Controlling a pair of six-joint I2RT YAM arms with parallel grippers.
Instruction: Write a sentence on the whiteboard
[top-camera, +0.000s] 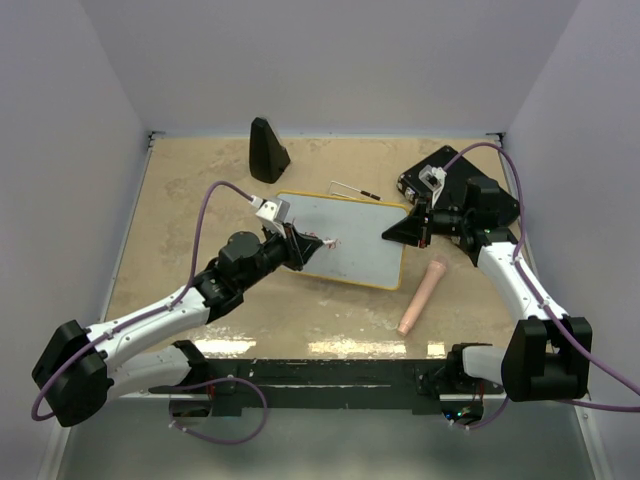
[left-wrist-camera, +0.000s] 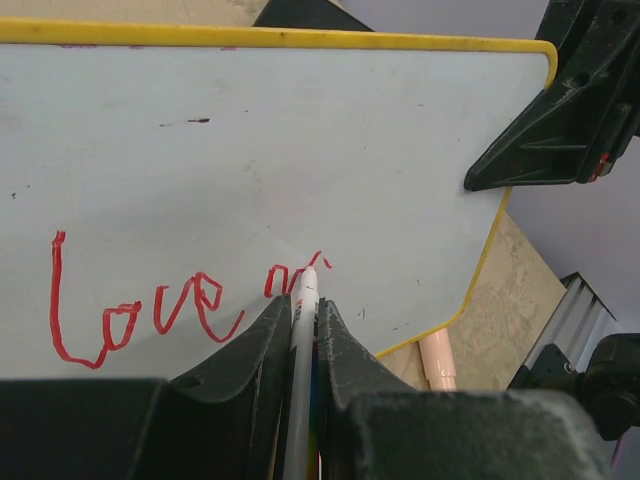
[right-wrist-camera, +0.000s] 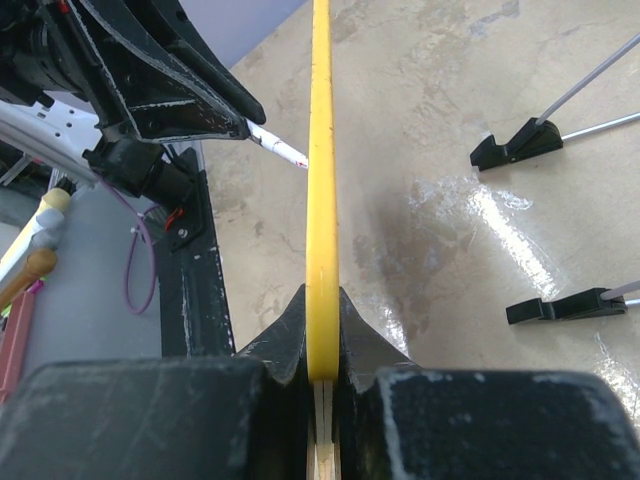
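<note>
Whiteboard (top-camera: 352, 245) has its long axis left-right, red sentence (left-wrist-camera: 200, 300) running along it.

On beige tabletop (top-camera: 190, 290): black wedge (top-camera: 267, 150) upright at 11 o'clock, near far edge; flat black plate (top-camera: 455, 165) at 2 o'clock; peach tube (top-camera: 422, 297) lying at 4 o'clock, pointing toward 1.

Bright, even overhead light w/ soft shadows — glare streaks on table (right-wrist-camera: 505, 225), left claw (left-wrist-camera: 300, 308) blurry up close.
</note>
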